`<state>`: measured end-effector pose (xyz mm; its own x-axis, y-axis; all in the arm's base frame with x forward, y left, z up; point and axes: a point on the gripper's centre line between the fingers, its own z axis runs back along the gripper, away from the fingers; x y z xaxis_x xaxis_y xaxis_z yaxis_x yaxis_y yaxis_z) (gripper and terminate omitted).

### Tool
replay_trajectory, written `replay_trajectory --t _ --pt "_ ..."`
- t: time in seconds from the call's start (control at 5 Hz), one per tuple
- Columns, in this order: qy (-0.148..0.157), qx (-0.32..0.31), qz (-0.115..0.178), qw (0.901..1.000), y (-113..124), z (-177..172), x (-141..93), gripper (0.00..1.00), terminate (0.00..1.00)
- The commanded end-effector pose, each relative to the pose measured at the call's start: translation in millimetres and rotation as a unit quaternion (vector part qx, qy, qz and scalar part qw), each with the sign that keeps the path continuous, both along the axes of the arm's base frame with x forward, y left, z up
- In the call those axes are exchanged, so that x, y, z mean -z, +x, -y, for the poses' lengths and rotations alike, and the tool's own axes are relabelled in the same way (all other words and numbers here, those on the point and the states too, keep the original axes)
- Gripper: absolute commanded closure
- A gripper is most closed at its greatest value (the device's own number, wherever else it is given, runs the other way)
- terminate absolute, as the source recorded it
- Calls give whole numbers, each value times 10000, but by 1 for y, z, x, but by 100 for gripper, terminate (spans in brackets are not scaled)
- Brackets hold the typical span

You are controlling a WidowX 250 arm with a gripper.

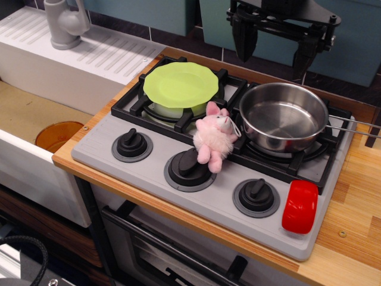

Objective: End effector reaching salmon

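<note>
Two prong fingers of the end effector (275,49) hung spread apart, empty, above the steel pan (284,117) | salmon (300,206) lay well apart, at the stove's front right corner, beside the right knob (256,196) | plush pig (213,138) left of the pan.

Pretty evenly lit overall, bright enough, with soft shadows thrown under the pot (284,116) and the knobs (132,145). Some glare is picked up on the steel and on the glossy red block (300,206). The bottom-left corner is left dim, and a slight softness is seen throughout.
</note>
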<state>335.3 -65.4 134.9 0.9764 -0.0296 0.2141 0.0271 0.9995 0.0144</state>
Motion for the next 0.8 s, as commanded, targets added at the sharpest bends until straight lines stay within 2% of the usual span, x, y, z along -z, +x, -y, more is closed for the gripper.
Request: replay_trajectory --t 0.0,0.6 --pt "0 0 0 10000 0 0 0 0 0" --pt "136 -498 -34 9987 -52 56 -23 0 0"
